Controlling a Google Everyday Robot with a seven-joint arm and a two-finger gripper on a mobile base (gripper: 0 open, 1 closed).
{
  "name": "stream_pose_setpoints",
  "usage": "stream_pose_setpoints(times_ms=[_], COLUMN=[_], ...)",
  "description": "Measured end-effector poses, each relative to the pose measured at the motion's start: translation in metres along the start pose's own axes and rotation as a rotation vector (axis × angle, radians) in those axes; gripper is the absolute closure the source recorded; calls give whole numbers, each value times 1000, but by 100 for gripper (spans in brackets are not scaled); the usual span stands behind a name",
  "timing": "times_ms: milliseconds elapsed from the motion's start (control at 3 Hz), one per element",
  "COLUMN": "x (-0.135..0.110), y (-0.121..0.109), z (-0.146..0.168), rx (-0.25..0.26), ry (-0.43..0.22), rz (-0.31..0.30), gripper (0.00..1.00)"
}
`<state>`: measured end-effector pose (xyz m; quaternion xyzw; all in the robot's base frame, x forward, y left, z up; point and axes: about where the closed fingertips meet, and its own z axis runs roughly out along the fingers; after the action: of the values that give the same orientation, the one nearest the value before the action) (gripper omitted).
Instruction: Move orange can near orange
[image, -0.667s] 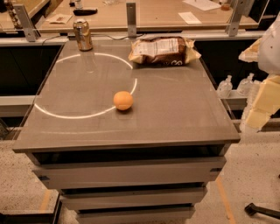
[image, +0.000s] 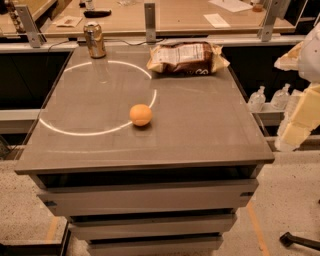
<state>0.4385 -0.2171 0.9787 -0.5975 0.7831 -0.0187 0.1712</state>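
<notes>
The orange can (image: 94, 40) stands upright at the far left corner of the grey table (image: 200, 135). The orange (image: 141, 114) rests nearer the middle of the tabletop, well apart from the can, on the near right part of a bright ring of light (image: 65, 131). A brown-and-white snack bag (image: 187, 58) lies along the far edge, right of the can. The pale gripper (image: 300, 122) hangs beyond the table's right side, off the surface and well apart from both; it is fully open.

Warm overhead light, ring glare (image: 95, 133) on tabletop (image: 200, 115), end effector (image: 295, 131) bright-lit at rt edge
</notes>
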Motion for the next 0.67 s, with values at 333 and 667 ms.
stream_pose_setpoints(times_ms=[333, 667], x=[18, 32], y=[-14, -24], z=[3, 13], rx=[12, 8], ry=[-126, -324], rz=[25, 15], gripper=[0, 0])
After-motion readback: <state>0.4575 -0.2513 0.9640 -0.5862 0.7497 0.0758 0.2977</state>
